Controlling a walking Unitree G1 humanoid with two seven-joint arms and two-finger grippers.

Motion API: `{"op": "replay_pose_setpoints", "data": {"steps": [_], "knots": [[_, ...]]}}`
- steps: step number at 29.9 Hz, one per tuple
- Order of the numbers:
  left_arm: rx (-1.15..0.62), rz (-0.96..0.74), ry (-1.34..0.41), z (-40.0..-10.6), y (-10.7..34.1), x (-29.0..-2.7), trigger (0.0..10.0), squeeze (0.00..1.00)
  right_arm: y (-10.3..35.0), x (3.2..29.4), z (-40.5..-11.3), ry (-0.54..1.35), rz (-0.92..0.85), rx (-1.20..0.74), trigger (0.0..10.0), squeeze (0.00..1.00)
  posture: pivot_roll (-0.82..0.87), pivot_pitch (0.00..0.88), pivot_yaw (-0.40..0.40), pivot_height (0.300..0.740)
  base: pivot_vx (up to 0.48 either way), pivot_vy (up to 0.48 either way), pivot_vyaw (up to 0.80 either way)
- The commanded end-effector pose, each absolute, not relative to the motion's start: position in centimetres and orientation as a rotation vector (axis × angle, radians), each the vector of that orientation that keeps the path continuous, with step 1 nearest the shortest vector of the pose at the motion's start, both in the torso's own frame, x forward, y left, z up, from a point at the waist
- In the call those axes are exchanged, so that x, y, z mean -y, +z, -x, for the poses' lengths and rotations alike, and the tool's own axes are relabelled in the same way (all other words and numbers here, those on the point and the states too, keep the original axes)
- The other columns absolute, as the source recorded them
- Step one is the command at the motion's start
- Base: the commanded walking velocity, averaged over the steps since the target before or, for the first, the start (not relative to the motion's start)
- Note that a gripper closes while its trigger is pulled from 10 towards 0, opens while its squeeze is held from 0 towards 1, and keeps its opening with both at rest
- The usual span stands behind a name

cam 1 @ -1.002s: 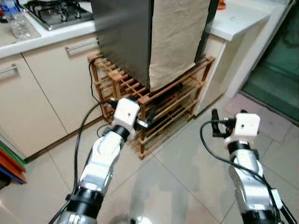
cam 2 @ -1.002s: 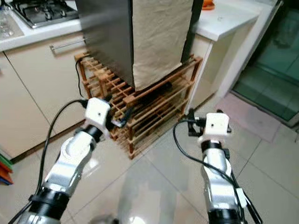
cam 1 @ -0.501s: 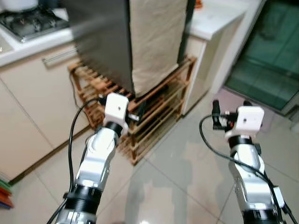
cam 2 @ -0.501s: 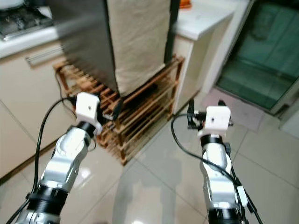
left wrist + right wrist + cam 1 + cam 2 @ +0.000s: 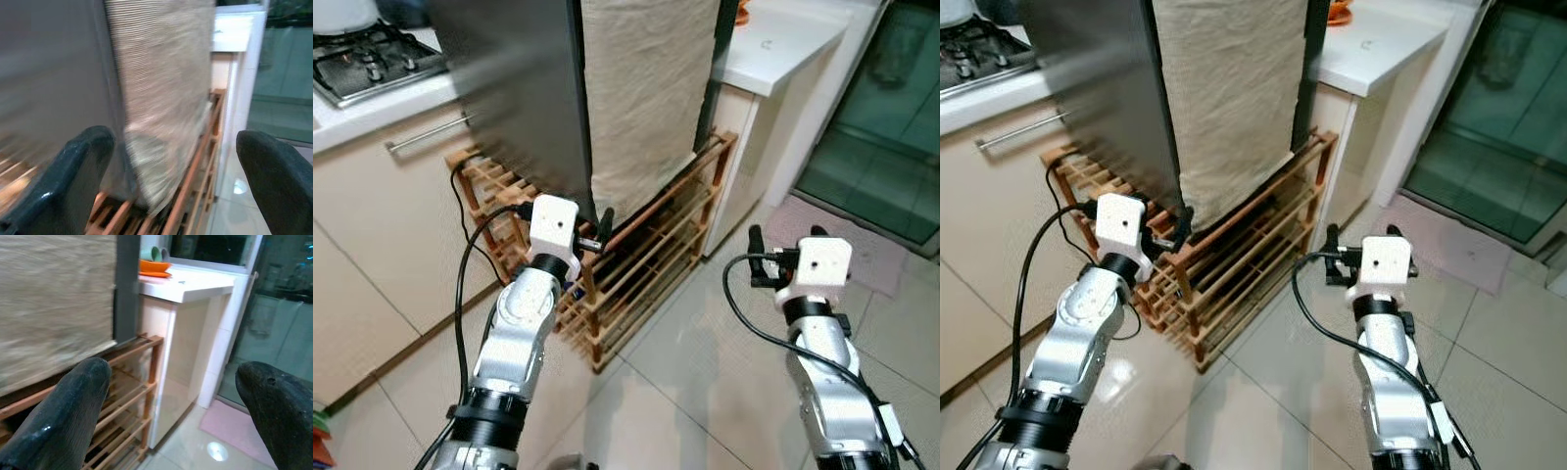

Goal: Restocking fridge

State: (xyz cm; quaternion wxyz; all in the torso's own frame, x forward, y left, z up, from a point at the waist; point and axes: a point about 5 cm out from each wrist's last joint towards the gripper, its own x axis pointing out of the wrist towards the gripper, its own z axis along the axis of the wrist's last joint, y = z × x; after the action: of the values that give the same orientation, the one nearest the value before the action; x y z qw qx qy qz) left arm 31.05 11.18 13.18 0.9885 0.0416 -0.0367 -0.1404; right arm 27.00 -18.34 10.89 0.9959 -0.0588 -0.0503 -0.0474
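Change since earlier frame: whole view shifted, so camera moved; both arms raised in much the same pose as before, left gripper closer to rack.
Fridge: tall dark grey metal fridge (image 5: 524, 108), door shut, standing on slatted wooden rack (image 5: 646, 264); beige cloth sheet (image 5: 646, 88) draped down its front to rack's top edge.
Left gripper (image 5: 604, 220): fingers spread wide, nothing held; fingertip (image 5: 80, 166) just beside fridge's lower front corner, above rack's near edge.
Right gripper (image 5: 781, 247): fingers (image 5: 73, 401) spread wide, empty; well apart from fridge, over floor beside rack's right end.
Likely reason for pose: both arms raised and open, judged ready to reach fridge door; no stock item in either gripper.
Worktop: white worktop (image 5: 783, 44) to right of fridge, orange dish (image 5: 154, 266) at its back edge; gas hob (image 5: 372, 64) on worktop to left.
Room: cream cabinets with metal bar handle (image 5: 426, 135); glossy pale tiled floor (image 5: 695, 392); pink mat (image 5: 876, 250) before green-tinted glass door (image 5: 886, 117).
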Motion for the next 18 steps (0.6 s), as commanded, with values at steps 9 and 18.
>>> {"op": "replay_pose_setpoints", "data": {"steps": [9, 18], "knots": [[0.094, -0.187, -0.296, -32.4, 15.0, -11.5, 10.0, 0.00, 10.4, 19.5, -26.7, -0.118, 0.138, 0.067, 10.0, 0.00, 0.03, 0.055, -0.005, 0.728, 0.193, 0.000, 0.00], [0.122, -0.209, -0.374, -34.9, 19.2, -10.8, 10.0, 0.00, 10.6, 20.1, -26.5, -0.113, 0.140, 0.055, 10.0, 0.00, 0.01, 0.097, -0.014, 0.728, 0.000, 0.000, 0.00]]}}
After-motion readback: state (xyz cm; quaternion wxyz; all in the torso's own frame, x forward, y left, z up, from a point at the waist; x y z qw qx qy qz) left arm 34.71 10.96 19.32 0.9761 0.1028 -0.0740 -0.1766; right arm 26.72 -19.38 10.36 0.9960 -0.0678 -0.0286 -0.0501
